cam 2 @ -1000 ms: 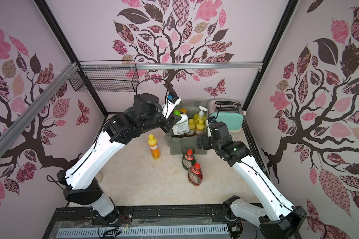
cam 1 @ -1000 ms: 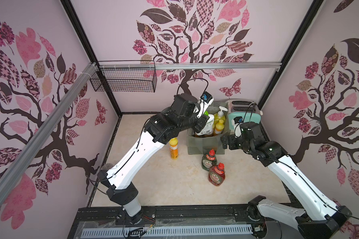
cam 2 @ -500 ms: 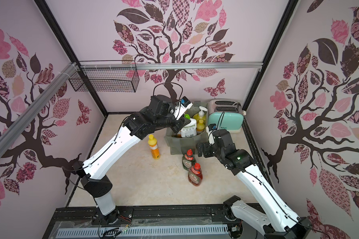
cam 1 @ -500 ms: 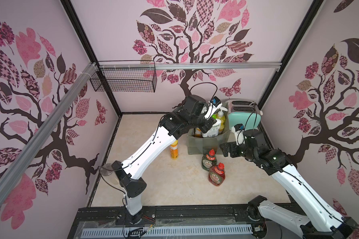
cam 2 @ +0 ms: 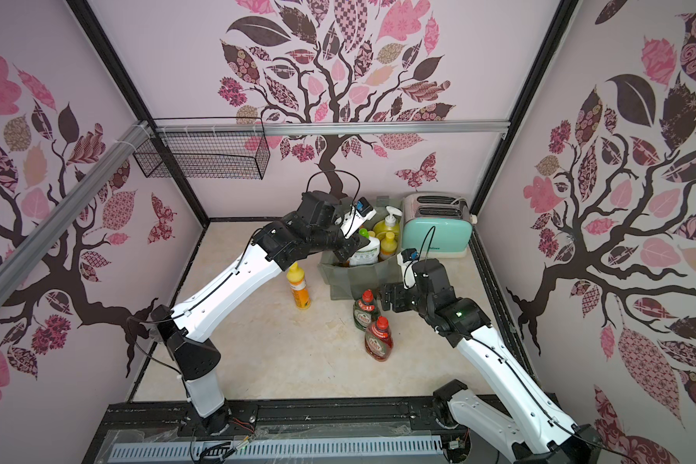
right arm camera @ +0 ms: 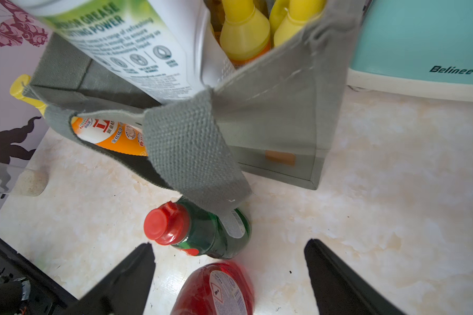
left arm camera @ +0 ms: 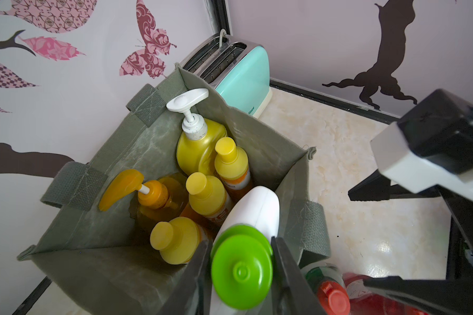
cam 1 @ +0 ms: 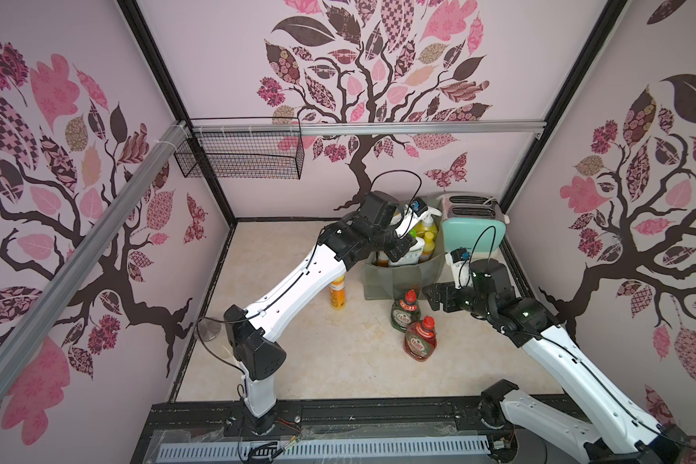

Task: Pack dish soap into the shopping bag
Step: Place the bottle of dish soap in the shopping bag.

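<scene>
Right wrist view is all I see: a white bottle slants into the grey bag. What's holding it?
Observer: The left gripper, shut on the white bottle at its green-capped end.
Operator: What's already inside the bag?
Observer: The bag holds a big yellow pump bottle, an orange pump bottle and three small yellow-capped bottles.
Operator: Anything on the walls?
Observer: A black wire basket hangs from the rail.

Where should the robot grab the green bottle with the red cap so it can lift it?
Probably the narrow neck just under the red cap of the green bottle, coming down from above. It stands upright, the red bottle stands close beside it and the bag's strap hangs right by it, so the top is freest.
</scene>
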Robot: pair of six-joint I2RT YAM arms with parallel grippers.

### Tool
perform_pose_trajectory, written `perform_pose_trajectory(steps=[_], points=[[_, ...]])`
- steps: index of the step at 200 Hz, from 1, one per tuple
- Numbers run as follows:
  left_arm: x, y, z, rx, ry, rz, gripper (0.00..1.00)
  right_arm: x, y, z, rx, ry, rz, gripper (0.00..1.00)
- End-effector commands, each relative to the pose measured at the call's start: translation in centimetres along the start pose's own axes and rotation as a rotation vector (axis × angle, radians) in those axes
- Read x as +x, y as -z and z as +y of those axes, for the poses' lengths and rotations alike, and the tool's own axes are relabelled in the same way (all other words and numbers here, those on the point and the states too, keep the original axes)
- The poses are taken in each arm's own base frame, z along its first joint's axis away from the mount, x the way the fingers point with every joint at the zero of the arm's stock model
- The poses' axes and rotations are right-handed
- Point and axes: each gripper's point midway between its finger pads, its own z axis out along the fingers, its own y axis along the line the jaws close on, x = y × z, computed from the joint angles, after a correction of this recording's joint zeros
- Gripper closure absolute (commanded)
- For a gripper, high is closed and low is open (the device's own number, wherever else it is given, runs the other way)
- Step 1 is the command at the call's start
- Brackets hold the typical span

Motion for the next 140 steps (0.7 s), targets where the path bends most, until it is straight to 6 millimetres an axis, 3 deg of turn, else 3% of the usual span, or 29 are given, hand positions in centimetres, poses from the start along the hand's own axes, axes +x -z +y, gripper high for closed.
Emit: perform_pose_trajectory(steps=[1,40,87,127,130,140], points=[[-3.5,0.4,0.6,-0.014,-0.028,-0.145,1.00,-0.8,-0.1,0.9,-0.059,-0.012,-0.040,0.10],[-2.4,-0.8,0.5,-0.009,-0.024,-0.127,1.00,-0.4,-1.8,0.9,-0.094,-0.036,-0.048,0.16],[-1.4,-1.8,0.5,-0.006,-0.014,-0.111,1.00,-1.7,-2.7,1.0,-0.104,-0.041,-0.108,0.27],[-0.8,-2.5,0.3,0.009,-0.001,-0.108,1.00,-2.4,-2.2,1.1,-0.104,-0.022,-0.129,0.53],[0.3,-3.2,0.1,0.016,0.004,-0.081,1.00,-2.4,-2.1,1.1,-0.104,-0.020,-0.131,0.55],[0.7,-3.4,0.0,0.019,0.010,-0.076,1.00,-2.4,-1.5,1.2,-0.103,-0.014,-0.135,0.62]])
